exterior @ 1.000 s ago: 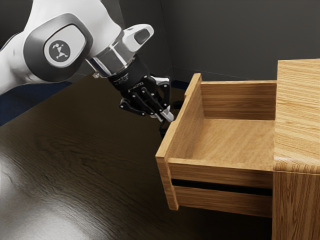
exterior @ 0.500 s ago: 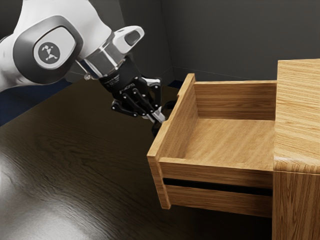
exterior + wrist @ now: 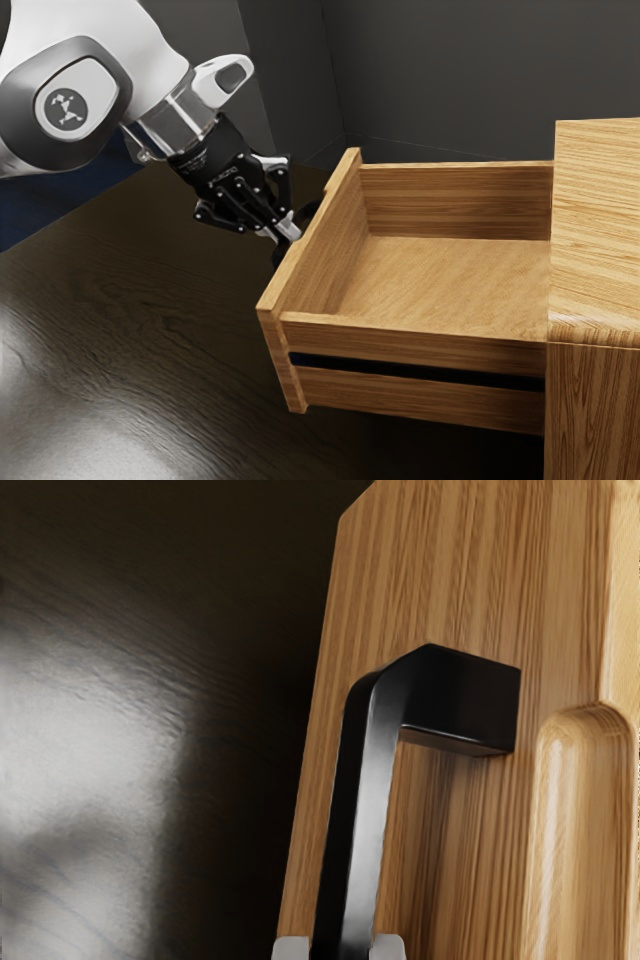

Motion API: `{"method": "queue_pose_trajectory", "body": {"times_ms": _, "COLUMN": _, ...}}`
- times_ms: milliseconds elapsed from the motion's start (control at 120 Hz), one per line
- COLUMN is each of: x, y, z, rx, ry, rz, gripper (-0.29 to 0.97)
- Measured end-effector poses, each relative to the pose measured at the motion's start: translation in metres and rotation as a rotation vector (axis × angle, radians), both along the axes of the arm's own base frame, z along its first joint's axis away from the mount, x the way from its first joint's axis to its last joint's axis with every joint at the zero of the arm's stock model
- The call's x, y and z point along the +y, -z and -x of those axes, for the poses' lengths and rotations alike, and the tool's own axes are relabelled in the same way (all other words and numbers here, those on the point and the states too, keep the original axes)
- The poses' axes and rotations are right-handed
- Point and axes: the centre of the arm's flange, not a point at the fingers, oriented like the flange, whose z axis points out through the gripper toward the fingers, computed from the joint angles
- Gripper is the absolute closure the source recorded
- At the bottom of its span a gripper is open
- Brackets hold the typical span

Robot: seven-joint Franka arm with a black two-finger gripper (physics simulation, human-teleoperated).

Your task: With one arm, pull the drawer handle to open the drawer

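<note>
My gripper [image 3: 285, 236] clamped on black drawer handle [image 3: 365, 810]; pads [image 3: 290, 948] press bar from both sides. Handle fixed to front panel of drawer [image 3: 410, 345], facing exterior view's left. Drawer stands well out of wooden cabinet [image 3: 595, 250], interior exposed. Cabinet sits on dark surface [image 3: 130, 340], at exterior view's right.

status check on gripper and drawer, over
Copy: gripper shut on drawer handle; drawer well out of wooden cabinet; nothing seen blocking the pull.
</note>
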Motion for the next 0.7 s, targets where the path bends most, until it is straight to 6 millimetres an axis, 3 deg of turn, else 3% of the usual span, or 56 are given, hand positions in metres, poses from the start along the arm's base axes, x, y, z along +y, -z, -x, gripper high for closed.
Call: {"method": "queue_pose_trajectory", "body": {"times_ms": 700, "x": 0.013, "y": -0.002, "z": 0.008, "rx": -0.007, "ry": -0.007, "rz": -0.023, "gripper": 0.79}}
